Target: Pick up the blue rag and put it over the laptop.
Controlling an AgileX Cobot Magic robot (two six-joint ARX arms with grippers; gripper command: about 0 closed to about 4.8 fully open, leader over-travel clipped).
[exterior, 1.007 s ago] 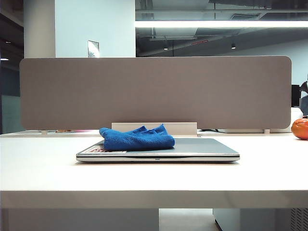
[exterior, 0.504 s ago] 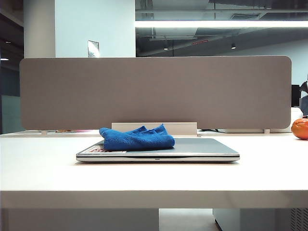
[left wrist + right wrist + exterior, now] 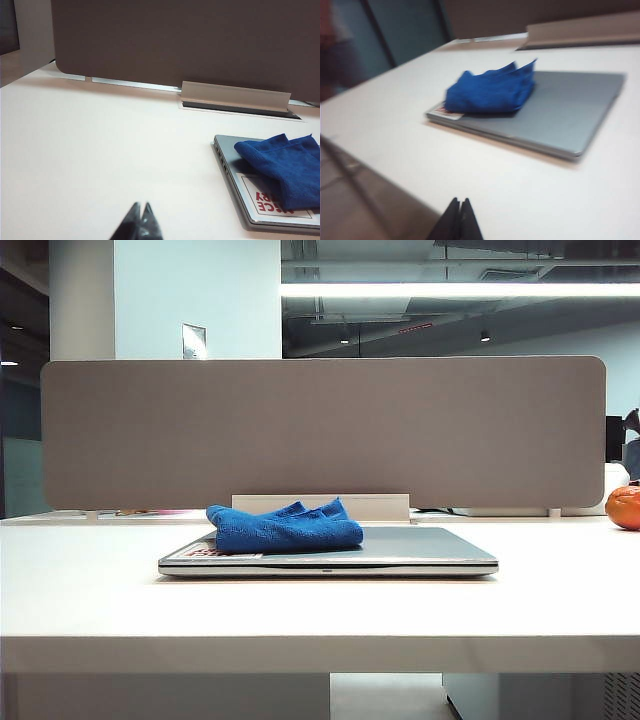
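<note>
Both end effectors, left [image 3: 140, 210] and right [image 3: 459, 204], closed, clear of laptop [image 3: 420, 548], blue rag [image 3: 285, 528].

Exterior view sharp, lit by ceiling strip light [image 3: 455, 289] (slight glare). Right wrist view motion-blurred throughout; left wrist view softer past its closed fingertips [image 3: 140, 222], table [image 3: 100, 150] overexposed.

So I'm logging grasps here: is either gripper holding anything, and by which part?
Nothing is held. The left gripper and right gripper are both shut and empty above the table; the blue rag lies on the laptop.
</note>
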